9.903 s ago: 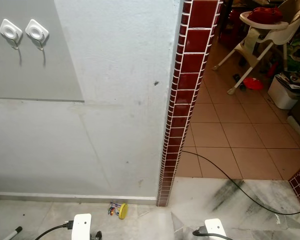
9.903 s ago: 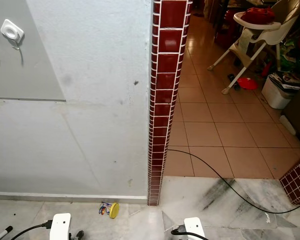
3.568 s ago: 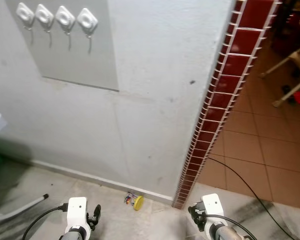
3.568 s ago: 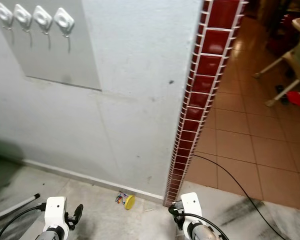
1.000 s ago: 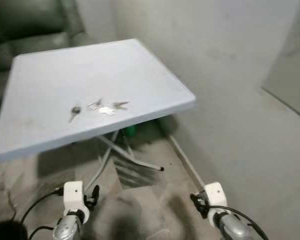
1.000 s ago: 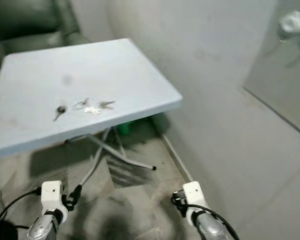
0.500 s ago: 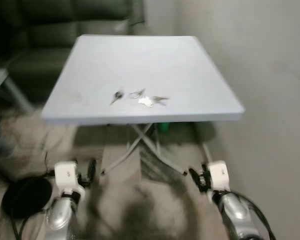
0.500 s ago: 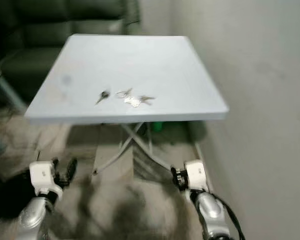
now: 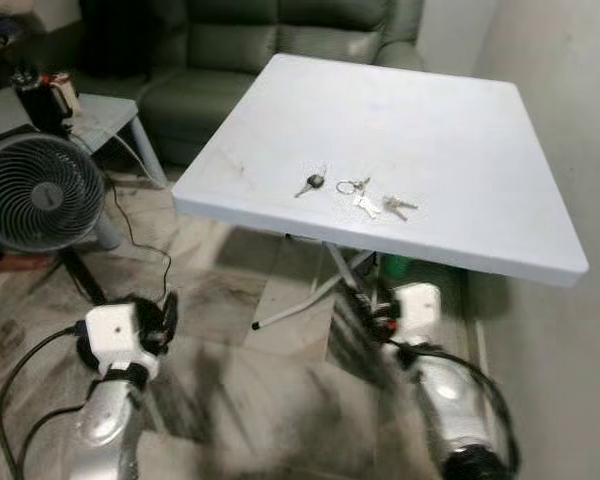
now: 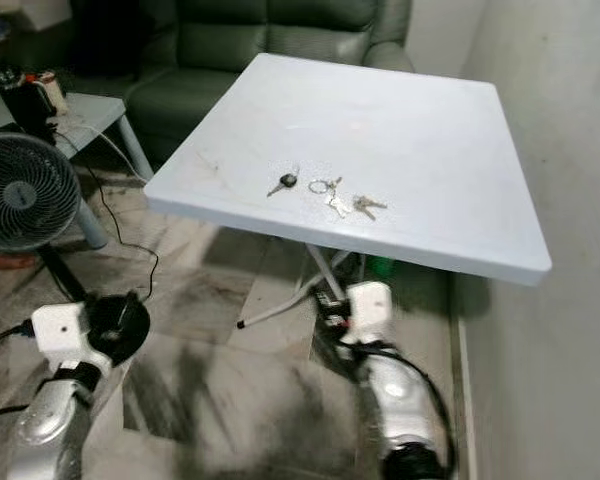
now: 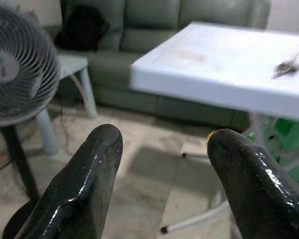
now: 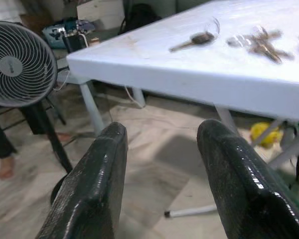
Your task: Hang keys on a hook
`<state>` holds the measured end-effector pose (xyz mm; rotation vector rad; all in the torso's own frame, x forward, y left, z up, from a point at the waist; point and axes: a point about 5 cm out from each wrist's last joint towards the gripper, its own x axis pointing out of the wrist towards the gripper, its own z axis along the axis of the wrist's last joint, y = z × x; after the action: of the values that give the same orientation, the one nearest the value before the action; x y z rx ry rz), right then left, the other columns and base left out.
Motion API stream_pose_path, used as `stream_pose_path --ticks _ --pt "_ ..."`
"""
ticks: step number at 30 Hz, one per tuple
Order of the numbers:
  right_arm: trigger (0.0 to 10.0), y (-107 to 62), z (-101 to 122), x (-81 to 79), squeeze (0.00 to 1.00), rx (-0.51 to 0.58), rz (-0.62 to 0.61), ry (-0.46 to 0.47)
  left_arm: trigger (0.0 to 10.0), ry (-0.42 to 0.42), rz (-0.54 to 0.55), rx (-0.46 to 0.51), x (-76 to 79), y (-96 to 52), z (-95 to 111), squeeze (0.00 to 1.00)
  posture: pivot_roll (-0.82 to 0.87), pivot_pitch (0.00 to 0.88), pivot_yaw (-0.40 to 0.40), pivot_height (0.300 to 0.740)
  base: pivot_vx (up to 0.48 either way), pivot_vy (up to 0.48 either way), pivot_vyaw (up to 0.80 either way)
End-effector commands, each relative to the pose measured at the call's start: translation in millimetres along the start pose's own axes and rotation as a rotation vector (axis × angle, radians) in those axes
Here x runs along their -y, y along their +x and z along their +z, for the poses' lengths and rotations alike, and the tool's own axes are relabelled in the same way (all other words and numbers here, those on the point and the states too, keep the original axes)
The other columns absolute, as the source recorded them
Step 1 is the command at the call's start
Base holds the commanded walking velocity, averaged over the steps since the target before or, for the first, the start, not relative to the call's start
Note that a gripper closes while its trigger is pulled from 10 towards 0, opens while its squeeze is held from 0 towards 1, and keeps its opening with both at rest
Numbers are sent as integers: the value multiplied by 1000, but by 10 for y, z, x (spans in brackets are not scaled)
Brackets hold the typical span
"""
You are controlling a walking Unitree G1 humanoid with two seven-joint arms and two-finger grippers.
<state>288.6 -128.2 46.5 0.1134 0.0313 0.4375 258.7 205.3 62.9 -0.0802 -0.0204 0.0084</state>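
From the head camera I see the keys [image 9: 358, 195] lying near the front middle of the white table [image 9: 460, 120]: a single black-headed key to the left, a ring with several more just beside it. A fan [image 9: 37, 193] stands on the floor to my left, a green sofa [image 9: 280, 40] behind the table. My right wrist view shows the keys from table-edge height and a person's bare foot [image 12: 6, 167] by the fan. Both arms are raised in front of the table, the grippers just above the height of its top. The left gripper [image 11: 162, 164] is spread wide, holding nothing; the right gripper [image 12: 162, 154] is likewise wide and holding nothing.
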Motion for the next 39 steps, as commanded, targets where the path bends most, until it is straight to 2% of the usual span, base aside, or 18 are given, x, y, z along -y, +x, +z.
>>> stream_pose_path --ticks 1,7,10,12,15,18,20,23,24,25,30,39 --pt "10000 -56 -16 83 1000 -16 -46 8 10000 8 -10 -19 36 3 2 0 -83 0 0 740 0 0 0" --pt "10000 -74 -3 63 1000 -13 -33 -20 10000 17 -15 -31 68 -7 0 0 -83 0 1 740 0 0 0" --pt "10000 -94 64 70 1000 23 -41 -30 10000 55 -68 -30 160 -49 1 0 -81 0 2 740 0 0 0" --pt "10000 -100 91 71 1000 36 -39 -50 10000 52 -82 -33 178 -66 -2 0 -80 0 3 740 0 0 0" --pt "10000 -110 143 78 1000 67 -46 -55 10000 49 -84 -34 178 -93 -7 0 -79 0 5 740 0 0 0" --pt "10000 -121 196 74 1000 97 -48 -89 10000 9 -101 -28 176 -132 -8 0 -80 0 6 740 0 0 0" --pt "10000 -143 202 70 1000 96 -54 -91 10000 34 -95 -16 156 -172 8 0 -78 0 6 740 0 0 0" --pt "10000 -164 204 58 1000 99 -58 -98 10000 28 -93 -14 132 -211 16 0 -77 0 7 740 0 0 0" --pt "10000 -170 212 51 800 105 -58 -102 10000 33 -92 -11 124 -221 25 0 -77 0 9 740 0 0 0" --pt "10000 -188 237 17 0 122 -36 -113 10000 27 -91 -4 104 -247 48 0 -74 0 8 740 0 0 0" --pt "10000 -200 271 0 0 136 -36 -121 10000 12 -94 22 72 -276 108 0 -72 0 8 740 0 0 0" --pt "10000 -202 302 39 0 136 -40 -132 10000 -1 -89 35 64 -260 149 0 -73 0 6 740 286 0 0"
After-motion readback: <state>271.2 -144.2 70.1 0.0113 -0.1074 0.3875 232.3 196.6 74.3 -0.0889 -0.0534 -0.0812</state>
